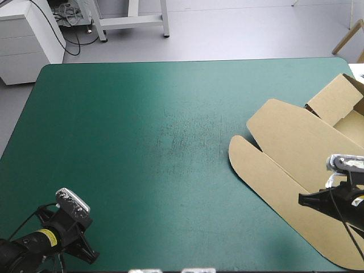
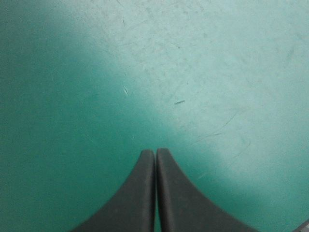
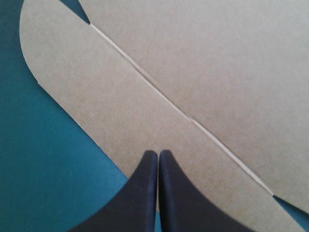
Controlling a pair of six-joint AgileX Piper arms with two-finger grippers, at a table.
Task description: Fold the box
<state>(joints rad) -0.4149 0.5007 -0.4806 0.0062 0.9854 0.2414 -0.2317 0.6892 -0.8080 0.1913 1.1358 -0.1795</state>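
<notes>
- I see pale grey floor [image 1: 239, 34] beyond my teal-green table [image 1: 114, 125].
- White drawer cabinet [image 1: 25, 37] far left, cables [image 1: 73, 23] beside it.
- White stand legs [image 1: 136, 21] next; wooden leg [image 1: 346, 37] far right.
- Light brighter mid-table.

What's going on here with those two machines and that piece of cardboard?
Two robot arms are set to fold a brown box. The box lies mostly flat at the right side of the teal-green cover. The right pincer hangs shut over its long rounded flap, near that flap's edge. The left pincer, also shut, is over bare cover, far from the box.
</notes>
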